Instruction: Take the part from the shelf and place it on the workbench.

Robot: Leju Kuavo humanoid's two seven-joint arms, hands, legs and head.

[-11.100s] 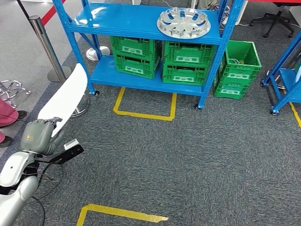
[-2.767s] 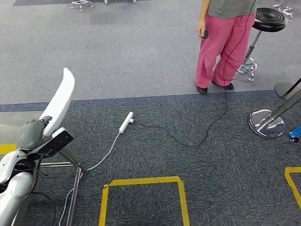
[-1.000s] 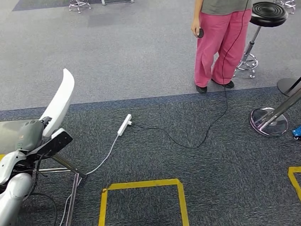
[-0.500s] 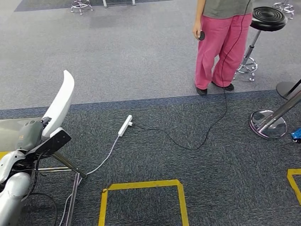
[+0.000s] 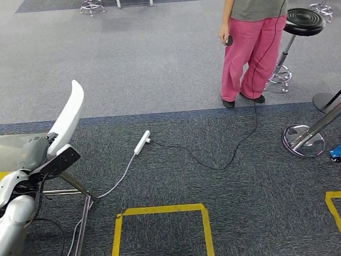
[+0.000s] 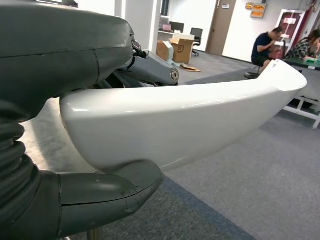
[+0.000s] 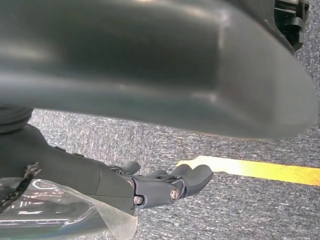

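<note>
Gripping a long, glossy white curved part (image 5: 67, 118), left hand (image 5: 34, 152)

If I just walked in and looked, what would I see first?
Probably the big curved white part that the left hand holds up on the robot's left, over the edge of a grey bench. Next, the person in bright pink trousers standing at the far right beside a black stool. Then the white power strip lying on the dark carpet in the middle, and the yellow tape nearer the robot.
</note>
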